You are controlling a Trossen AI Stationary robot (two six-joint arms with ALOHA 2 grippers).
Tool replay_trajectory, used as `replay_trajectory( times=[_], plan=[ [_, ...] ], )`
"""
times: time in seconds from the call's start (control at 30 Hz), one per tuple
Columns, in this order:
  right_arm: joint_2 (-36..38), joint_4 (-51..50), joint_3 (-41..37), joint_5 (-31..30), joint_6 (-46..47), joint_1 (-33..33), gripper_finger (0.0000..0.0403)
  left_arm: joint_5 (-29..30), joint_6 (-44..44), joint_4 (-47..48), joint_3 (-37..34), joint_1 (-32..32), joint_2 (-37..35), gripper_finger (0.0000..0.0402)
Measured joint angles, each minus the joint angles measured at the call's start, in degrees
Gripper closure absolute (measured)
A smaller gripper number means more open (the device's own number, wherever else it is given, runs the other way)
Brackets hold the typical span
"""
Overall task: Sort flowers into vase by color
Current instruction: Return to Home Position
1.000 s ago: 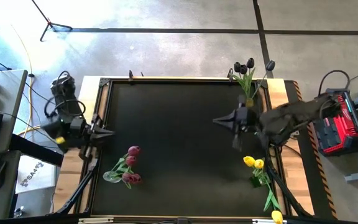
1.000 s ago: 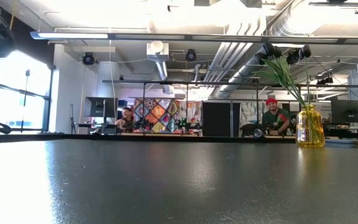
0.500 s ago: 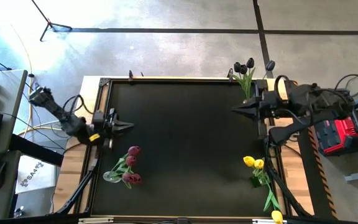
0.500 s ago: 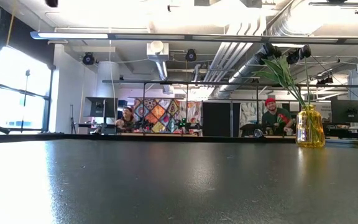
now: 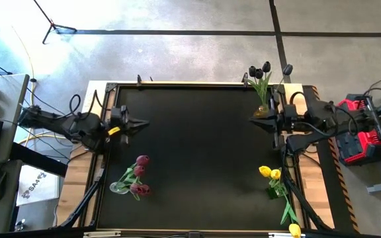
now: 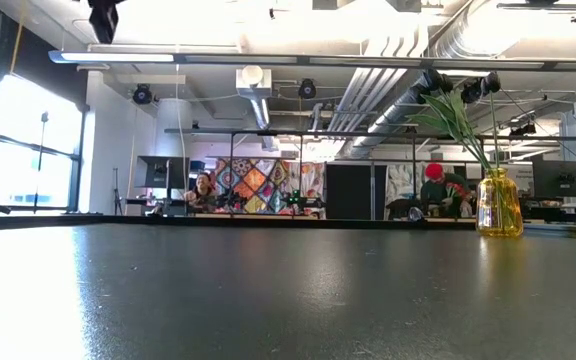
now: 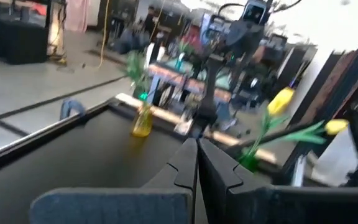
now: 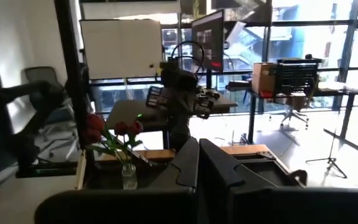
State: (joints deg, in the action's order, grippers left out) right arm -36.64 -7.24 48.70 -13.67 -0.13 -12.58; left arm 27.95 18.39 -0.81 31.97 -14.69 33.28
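Left gripper (image 5: 136, 123) pinched closed, empty, over table (image 5: 197, 145) left edge. Right gripper (image 5: 255, 117) closed, empty, at right edge beside dark flowers (image 5: 259, 70) in yellow vase (image 6: 499, 205).

Eleven tulip heads in all: four near-black tulips (image 5: 259, 74), four pink-red tulips (image 5: 139, 172) and three yellow tulips (image 5: 264, 171). One yellow vase (image 6: 499, 206) and one clear vase (image 5: 117, 188) — the yellow bunch's holder cannot be made out. Two arms, one end effector each — the left end effector (image 5: 141, 123) and the right end effector (image 5: 256, 116). Two people (image 6: 435, 186) show beyond the one worktop (image 5: 197, 152).
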Motion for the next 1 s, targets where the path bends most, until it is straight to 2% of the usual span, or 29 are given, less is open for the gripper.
replay_trajectory(
  times=[0.2,0.43,0.73,1.0],
  plan=[
    [8.0,1.86,-9.72,-6.96,4.45,-0.04,0.0403,-1.3,-1.99,5.35,0.0,4.44,-0.63,0.0401],
    [17.25,1.94,-18.32,-7.08,10.33,-0.31,0.0403,-1.82,-8.01,5.72,-1.79,5.52,-2.03,0.0401],
    [27.54,2.39,-27.7,-8.78,10.07,-0.22,0.0403,-4.86,-8.06,-3.97,-13.44,5.55,-5.82,0.0401],
    [28.91,1.12,-30.58,-10.55,9.28,-0.17,0.0403,-4.55,-4.74,-12.51,-22.61,5.59,-8.89,0.0401]
  ],
)
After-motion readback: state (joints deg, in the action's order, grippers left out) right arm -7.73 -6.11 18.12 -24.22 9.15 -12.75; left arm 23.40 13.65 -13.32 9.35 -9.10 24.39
